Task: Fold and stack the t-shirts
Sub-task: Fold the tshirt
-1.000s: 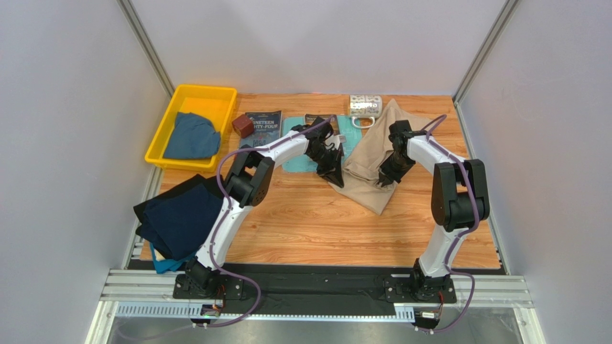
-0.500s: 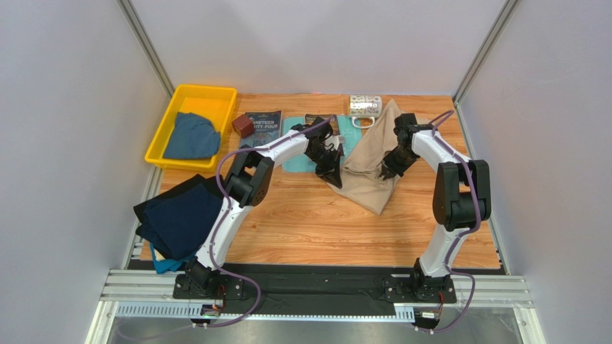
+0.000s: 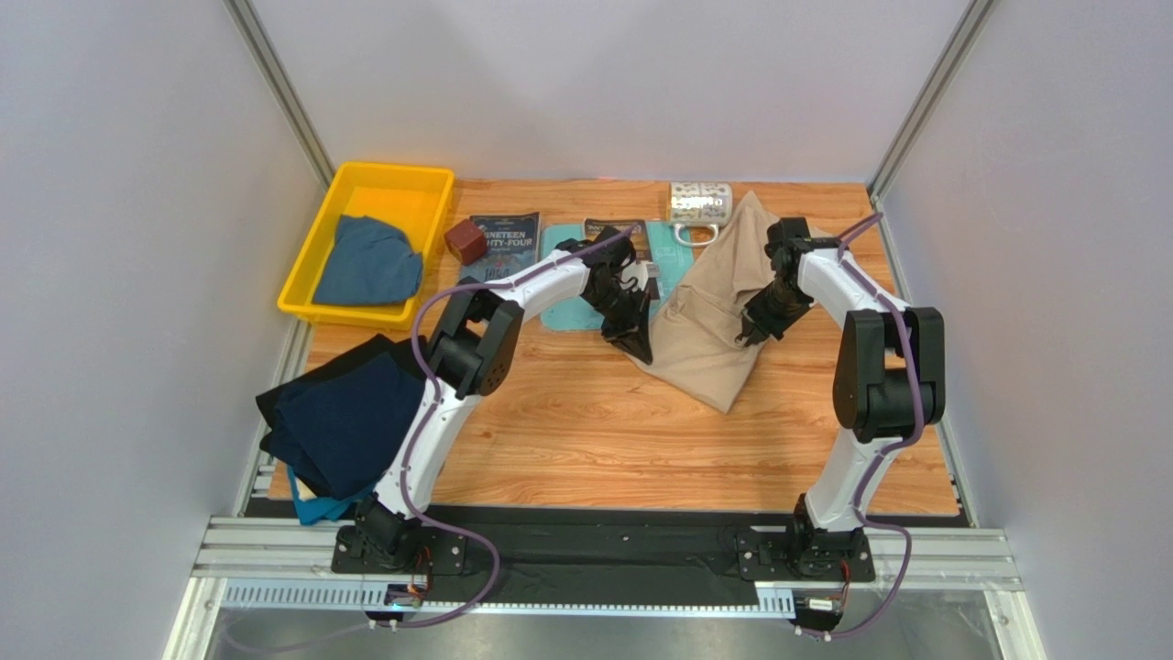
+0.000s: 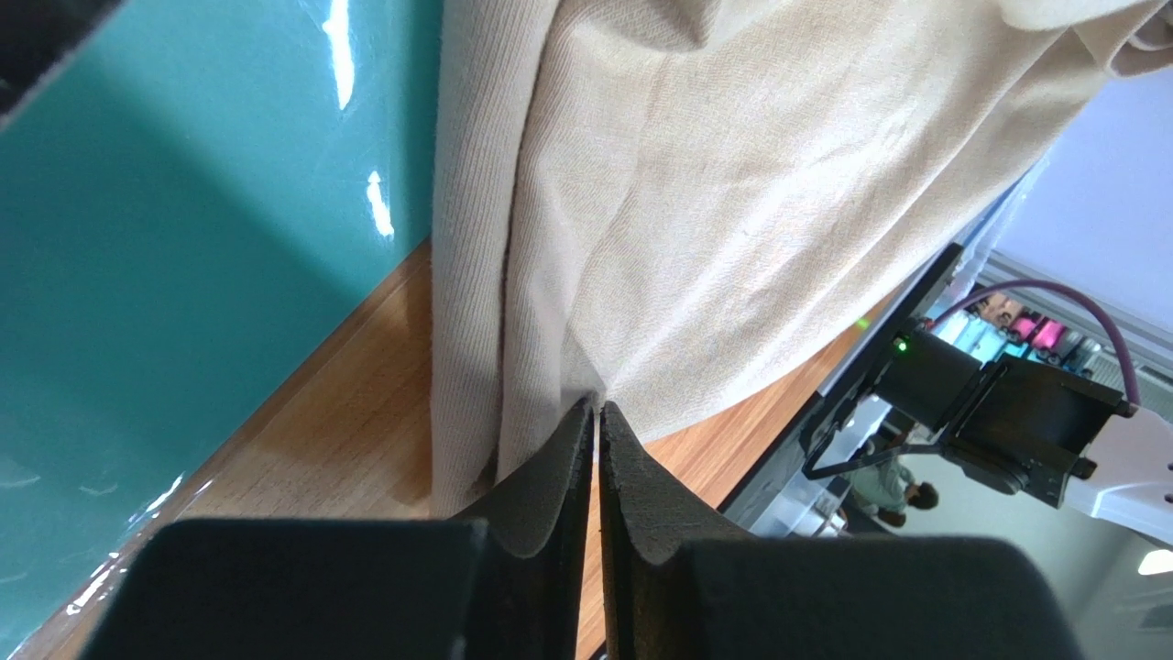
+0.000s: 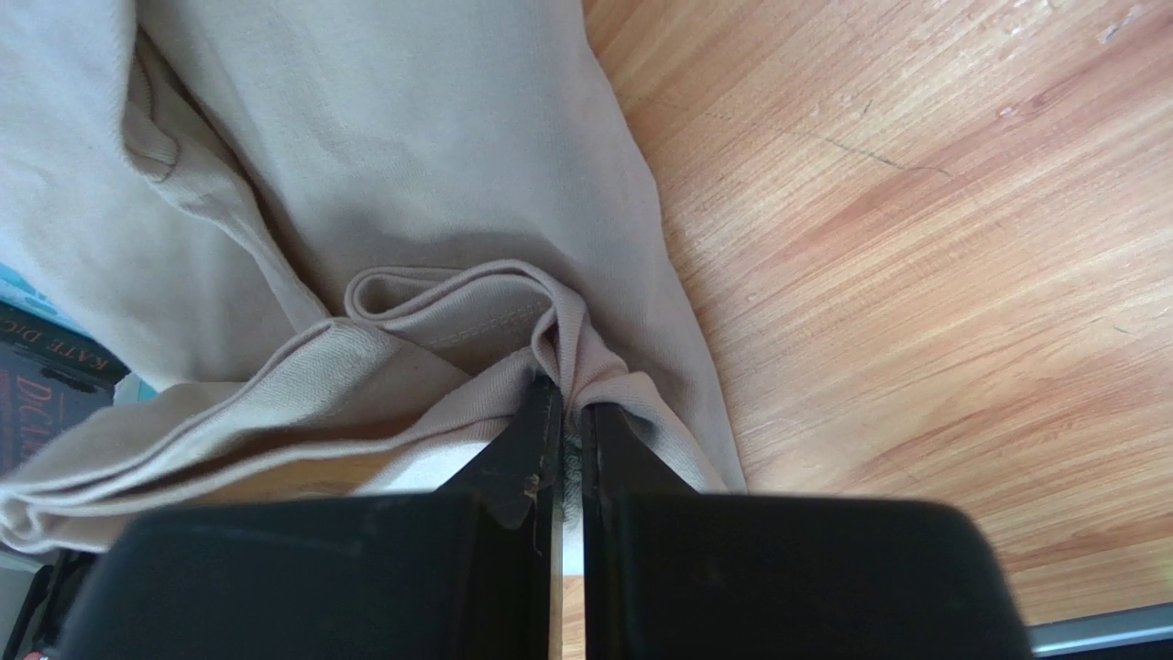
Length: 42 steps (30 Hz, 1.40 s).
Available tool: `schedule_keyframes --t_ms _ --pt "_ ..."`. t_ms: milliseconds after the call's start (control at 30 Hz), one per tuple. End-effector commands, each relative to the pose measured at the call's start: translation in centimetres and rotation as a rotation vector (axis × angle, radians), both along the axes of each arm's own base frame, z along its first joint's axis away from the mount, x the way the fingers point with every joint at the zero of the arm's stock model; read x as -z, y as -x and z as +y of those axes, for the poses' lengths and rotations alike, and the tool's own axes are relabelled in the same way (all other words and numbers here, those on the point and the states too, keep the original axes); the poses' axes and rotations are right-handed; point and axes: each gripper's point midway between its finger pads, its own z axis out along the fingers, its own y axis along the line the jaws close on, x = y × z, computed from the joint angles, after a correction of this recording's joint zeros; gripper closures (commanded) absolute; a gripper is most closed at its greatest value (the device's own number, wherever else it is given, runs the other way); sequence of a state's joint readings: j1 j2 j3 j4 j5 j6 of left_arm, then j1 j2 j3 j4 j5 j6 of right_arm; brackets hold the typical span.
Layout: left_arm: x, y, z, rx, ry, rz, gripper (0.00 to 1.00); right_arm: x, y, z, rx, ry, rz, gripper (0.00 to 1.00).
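I have the beige t-shirt (image 3: 705, 330) pinched from both sides, at the far middle of the table (image 3: 592, 440). My left gripper (image 4: 596, 429) is clamped on a fold at the shirt's left edge; in the left wrist view the jaws stand almost together with a thin layer of cloth between them. My right gripper (image 5: 565, 413) is closed on a bunched ridge of fabric on the shirt's right side, the cloth puckering up just where the jaws meet.

I hold two opposite edges, I judge, so that I can lift and spread the shirt flat before any fold. As it lies now it is a narrow, crumpled wedge, its point running far toward the mug (image 3: 700, 206), its wider end nearer me. Its left part lies over the light-teal board (image 4: 207, 206), so a sideways drag could shift the board with it; lifting clear first seems safer.

The other shirts wait well apart. The dusty blue t-shirt (image 3: 365, 261) sits in the yellow bin (image 3: 298, 270) at the far left. The dark navy t-shirt (image 3: 344, 420) hangs over the table's near left edge, with a teal t-shirt (image 3: 314, 509) peeking out beneath it. None is folded yet, so the task looks early.
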State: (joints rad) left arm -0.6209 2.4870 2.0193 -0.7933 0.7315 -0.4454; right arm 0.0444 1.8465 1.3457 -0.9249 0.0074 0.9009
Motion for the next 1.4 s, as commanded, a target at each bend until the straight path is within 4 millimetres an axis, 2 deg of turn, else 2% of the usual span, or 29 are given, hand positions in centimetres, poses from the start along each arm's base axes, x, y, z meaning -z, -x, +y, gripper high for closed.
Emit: schedule_keyframes --t_ms 0,200,400,533,733,833,933,1133,1267,1300,1367 --pt "2.6 1.0 3.1 0.010 -0.157 0.005 0.88 0.5 0.2 -1.7 0.027 0.081 0.011 1.00" --pt "2.7 1.3 3.4 0.015 -0.163 0.006 0.88 0.7 0.5 -2.3 0.016 0.112 0.022 0.99" --pt "2.7 1.5 3.7 0.020 -0.172 0.005 0.88 0.0 0.1 -3.1 -0.022 0.145 0.009 0.69" --pt "2.6 1.7 4.2 0.025 -0.182 0.002 0.89 -1.8 -0.3 -4.1 -0.067 0.202 -0.013 0.55" --pt "0.9 1.6 4.8 0.040 -0.197 -0.053 0.92 -6.8 1.0 -6.3 -0.167 0.315 -0.060 0.55" --pt "1.2 2.4 5.9 0.063 -0.240 -0.037 0.95 -7.9 2.0 -6.6 -0.178 0.325 -0.072 0.55" --pt "1.9 3.8 7.4 0.087 -0.294 0.002 0.97 -8.3 2.7 -6.0 -0.190 0.294 -0.080 0.56" --pt "1.6 5.5 9.2 0.117 -0.338 0.020 1.00 -9.0 2.8 -5.9 -0.201 0.286 -0.085 0.56" --pt "2.1 8.2 10.6 0.152 -0.346 0.101 1.00 -9.5 2.0 -5.2 -0.223 0.248 -0.096 0.58" --pt "2.9 9.6 11.5 0.161 -0.364 0.139 1.00 -9.3 2.0 -5.0 -0.226 0.238 -0.093 0.58" --pt "2.8 10.7 11.8 0.177 -0.348 0.135 1.00 -8.9 2.0 -4.9 -0.226 0.231 -0.082 0.58"
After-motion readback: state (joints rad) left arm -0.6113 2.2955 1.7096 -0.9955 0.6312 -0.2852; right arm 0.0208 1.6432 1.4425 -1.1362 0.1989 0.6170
